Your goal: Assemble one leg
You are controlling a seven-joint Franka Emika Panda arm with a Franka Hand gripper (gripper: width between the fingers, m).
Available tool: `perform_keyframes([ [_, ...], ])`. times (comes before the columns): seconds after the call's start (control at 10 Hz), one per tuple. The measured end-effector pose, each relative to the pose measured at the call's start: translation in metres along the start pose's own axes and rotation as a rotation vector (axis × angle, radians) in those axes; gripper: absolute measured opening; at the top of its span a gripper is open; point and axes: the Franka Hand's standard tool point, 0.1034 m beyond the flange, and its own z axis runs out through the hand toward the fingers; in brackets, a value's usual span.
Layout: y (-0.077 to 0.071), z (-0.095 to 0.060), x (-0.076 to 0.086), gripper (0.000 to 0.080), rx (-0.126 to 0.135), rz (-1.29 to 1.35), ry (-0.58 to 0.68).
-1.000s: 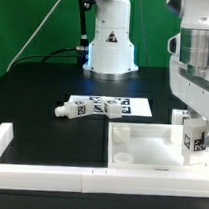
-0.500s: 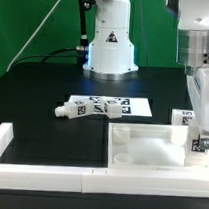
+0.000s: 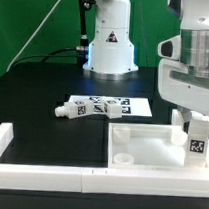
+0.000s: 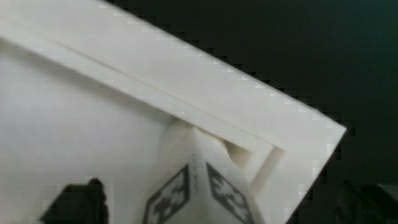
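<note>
My gripper [image 3: 196, 124] is at the exterior view's right, open around a white leg [image 3: 198, 138] with a marker tag. The leg stands upright at the near right corner of the white tabletop [image 3: 140, 147]. In the wrist view the tagged leg [image 4: 199, 190] stands between my gripper's [image 4: 205, 208] jaws, just inside the tabletop's raised corner rim [image 4: 214, 95]. One dark finger [image 4: 80, 202] shows beside the leg; the other is not clear. I cannot see where the leg's lower end meets the tabletop.
Two more white legs [image 3: 67, 110] [image 3: 114, 108] lie on the marker board [image 3: 133, 102] mid-table. White wall pieces [image 3: 2, 138] [image 3: 48, 172] run along the front. The robot base [image 3: 108, 43] stands at the back.
My wrist has turned back and forth above the tabletop's corner. The leg was released from my grip at that corner, shifting only slightly.
</note>
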Motion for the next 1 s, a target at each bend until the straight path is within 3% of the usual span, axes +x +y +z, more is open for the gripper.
perform_keyframes([
  [0.2, 0.001, 0.0, 0.002, 0.0647, -0.004, -0.135, 0.006],
  [0.4, -0.001, -0.004, 0.008, 0.0649, -0.017, -0.431, 0.011],
  [0.6, -0.002, -0.005, 0.013, 0.0649, -0.001, -0.503, 0.031],
  [0.8, -0.001, -0.005, 0.013, 0.04, -0.002, -0.471, 0.032],
  [0.9, -0.001, -0.004, 0.014, 0.04, -0.002, -0.43, 0.031],
  [1.0, 0.0, -0.004, 0.016, 0.0289, -0.003, -0.362, 0.033],
])
